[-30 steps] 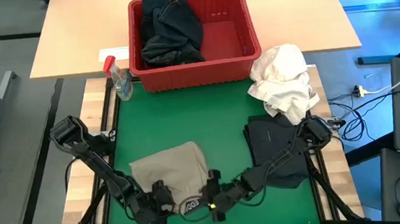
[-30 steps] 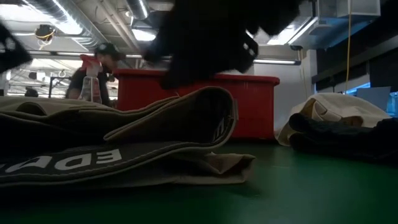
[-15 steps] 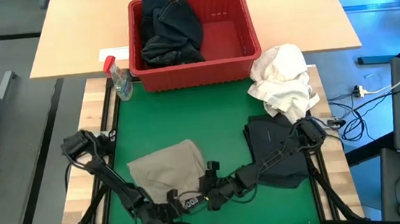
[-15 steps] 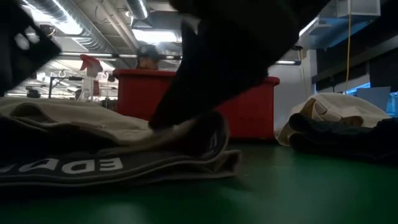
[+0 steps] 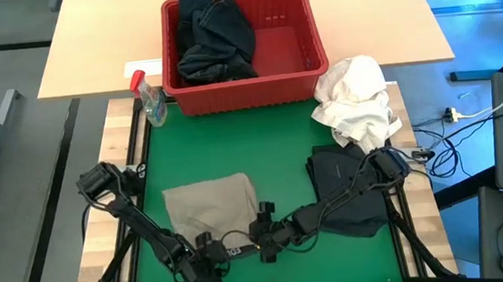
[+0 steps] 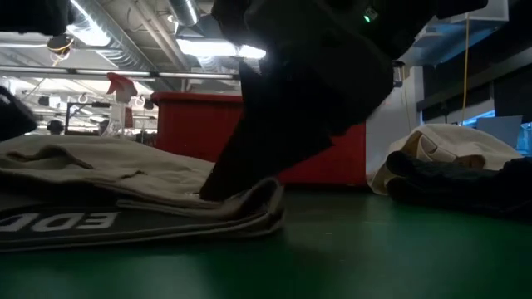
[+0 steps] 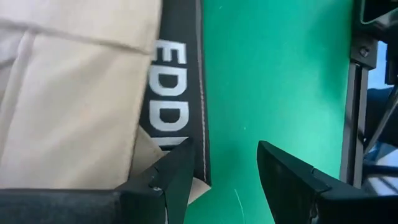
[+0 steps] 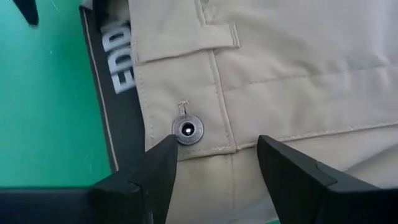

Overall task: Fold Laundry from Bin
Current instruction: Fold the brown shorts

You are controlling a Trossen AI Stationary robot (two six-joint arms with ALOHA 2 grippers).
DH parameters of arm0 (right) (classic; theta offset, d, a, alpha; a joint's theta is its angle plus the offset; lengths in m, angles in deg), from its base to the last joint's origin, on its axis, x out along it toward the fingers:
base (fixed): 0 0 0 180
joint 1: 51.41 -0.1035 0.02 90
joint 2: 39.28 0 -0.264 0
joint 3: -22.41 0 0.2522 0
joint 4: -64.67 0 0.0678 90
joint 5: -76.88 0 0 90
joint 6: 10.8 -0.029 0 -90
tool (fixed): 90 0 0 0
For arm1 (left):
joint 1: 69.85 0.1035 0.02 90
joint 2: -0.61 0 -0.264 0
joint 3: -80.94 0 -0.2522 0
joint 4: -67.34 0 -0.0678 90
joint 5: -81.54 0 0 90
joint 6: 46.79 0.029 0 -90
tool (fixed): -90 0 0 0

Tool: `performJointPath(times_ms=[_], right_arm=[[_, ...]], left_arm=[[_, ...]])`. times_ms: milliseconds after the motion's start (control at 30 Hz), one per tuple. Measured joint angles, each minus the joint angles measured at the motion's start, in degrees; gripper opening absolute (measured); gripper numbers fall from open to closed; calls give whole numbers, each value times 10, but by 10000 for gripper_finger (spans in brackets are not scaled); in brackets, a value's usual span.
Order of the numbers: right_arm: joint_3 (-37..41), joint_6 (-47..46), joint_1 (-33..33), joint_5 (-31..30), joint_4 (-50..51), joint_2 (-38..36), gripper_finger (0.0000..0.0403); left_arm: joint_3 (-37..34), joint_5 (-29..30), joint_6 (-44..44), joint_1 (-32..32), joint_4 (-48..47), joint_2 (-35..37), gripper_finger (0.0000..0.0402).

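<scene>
Fingers on both grippers are standing apart with nothing pinched between them. The left gripper (image 7: 221, 165) is hovering low at the near edge of the khaki-beige garment (image 5: 211, 204), one fingertip (image 7: 177, 163) over the corner of the black lettered waistband (image 7: 177, 93) and the other over bare green mat (image 7: 273, 74). The right gripper (image 8: 214, 158) is sitting just above the same garment, its open fingers straddling the metal snap button (image 8: 188, 129) on the waistband flap; whether the pads are pressing the cloth cannot be told.

Seen from above, the two grippers are working close together at the garment's front edge, the left gripper (image 5: 208, 252) beside the right gripper (image 5: 265, 242). In the low view the garment (image 6: 125, 187) is lying flat in several layers with a rolled lip at its edge.

The step in hand looks like settling this fold. To do it well, each gripper should be lifting straight up without snagging the waistband, or else pressing evenly so the layers are staying square and the edge is not curling.

Farther out, a dark folded garment (image 5: 346, 183) is lying on the mat to the right, a white cloth bundle (image 5: 356, 100) beyond it. More dark laundry (image 5: 213, 35) is waiting in the red bin (image 5: 309, 63) on the wooden table, a spray bottle (image 5: 150, 102) beside it.
</scene>
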Motion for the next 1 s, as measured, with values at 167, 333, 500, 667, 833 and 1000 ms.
performJointPath(times_ms=[167,333,500,667,833,1000], right_arm=[[0,-7,0,20,2,9,222],[0,-8,0,24,4,9,222],[1,-6,0,24,8,9,222],[2,-7,0,24,-3,9,222],[-5,-9,0,26,-14,10,222],[-26,-10,0,28,-14,12,222]], left_arm=[[1,5,-105,-25,-67,8,172],[-2,30,-208,-62,-150,36,172],[-3,22,-294,-94,-244,56,172],[0,40,-326,-108,-244,58,172],[53,72,-240,-113,-233,79,172],[80,169,-201,-130,-221,77,172]])
